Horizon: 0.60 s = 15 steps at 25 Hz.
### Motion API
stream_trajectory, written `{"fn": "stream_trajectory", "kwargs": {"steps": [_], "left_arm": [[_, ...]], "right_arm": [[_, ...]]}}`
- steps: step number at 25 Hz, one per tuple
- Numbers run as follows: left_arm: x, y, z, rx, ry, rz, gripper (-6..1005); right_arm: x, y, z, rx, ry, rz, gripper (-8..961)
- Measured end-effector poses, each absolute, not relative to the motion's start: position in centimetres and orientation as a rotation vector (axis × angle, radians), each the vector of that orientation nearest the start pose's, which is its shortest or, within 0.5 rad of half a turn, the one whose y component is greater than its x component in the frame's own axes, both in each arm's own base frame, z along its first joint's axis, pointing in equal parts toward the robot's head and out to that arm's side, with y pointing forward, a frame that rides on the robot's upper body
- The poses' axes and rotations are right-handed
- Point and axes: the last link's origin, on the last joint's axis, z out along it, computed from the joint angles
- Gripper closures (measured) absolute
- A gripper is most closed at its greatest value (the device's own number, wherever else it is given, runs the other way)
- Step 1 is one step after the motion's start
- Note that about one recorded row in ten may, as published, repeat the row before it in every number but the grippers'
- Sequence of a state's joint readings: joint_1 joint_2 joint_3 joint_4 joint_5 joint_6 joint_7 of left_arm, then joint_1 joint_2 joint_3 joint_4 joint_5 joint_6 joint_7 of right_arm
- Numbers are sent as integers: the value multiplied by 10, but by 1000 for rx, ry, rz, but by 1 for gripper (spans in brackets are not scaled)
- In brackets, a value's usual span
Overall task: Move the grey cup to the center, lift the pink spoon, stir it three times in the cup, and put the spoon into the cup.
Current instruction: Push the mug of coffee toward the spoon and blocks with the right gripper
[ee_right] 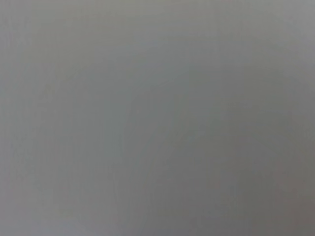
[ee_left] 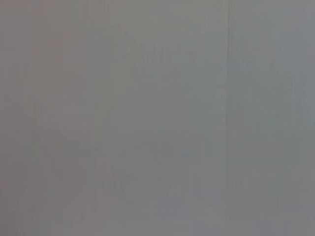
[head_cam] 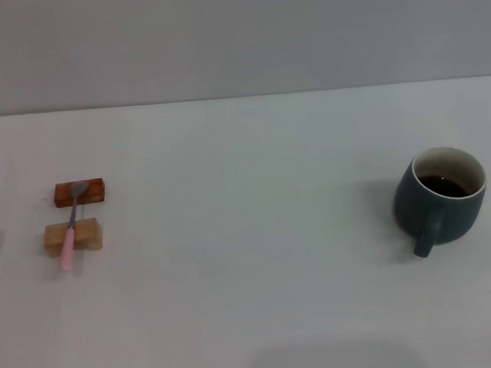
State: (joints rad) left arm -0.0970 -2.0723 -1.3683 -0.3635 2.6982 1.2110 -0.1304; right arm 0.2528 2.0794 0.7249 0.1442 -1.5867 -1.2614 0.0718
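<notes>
Grey cup (head_cam: pixel 439 197): stood upright at the bench's (head_cam: pixel 251 259) right side, handle toward the robot, dark liquid inside.
Pink spoon (head_cam: pixel 71 227): lay across two wooden blocks (head_cam: pixel 73 236) at the left.
Grippers: neither appeared in any view.

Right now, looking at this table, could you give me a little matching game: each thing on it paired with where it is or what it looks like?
Things:
1. mug
2. spoon
3. dark wooden block
4. light wooden block

Descriptions:
A. under the spoon's pink handle
B. on the table's right, dark liquid inside
C. lies across both blocks
D. under the spoon's metal bowl

Pairs: 1-B, 2-C, 3-D, 4-A
</notes>
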Motion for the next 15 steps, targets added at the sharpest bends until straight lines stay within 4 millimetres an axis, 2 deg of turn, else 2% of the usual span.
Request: {"fn": "stream_trajectory", "kwargs": {"steps": [7,15], "left_arm": [[-384,254,34,-1311,-576,-638,166],[-382,258,34,-1315,-572,-644,166]], "right_arm": [[424,260,46,-984,767,503,954],[413,291,34,-1085,803,494,954]]}}
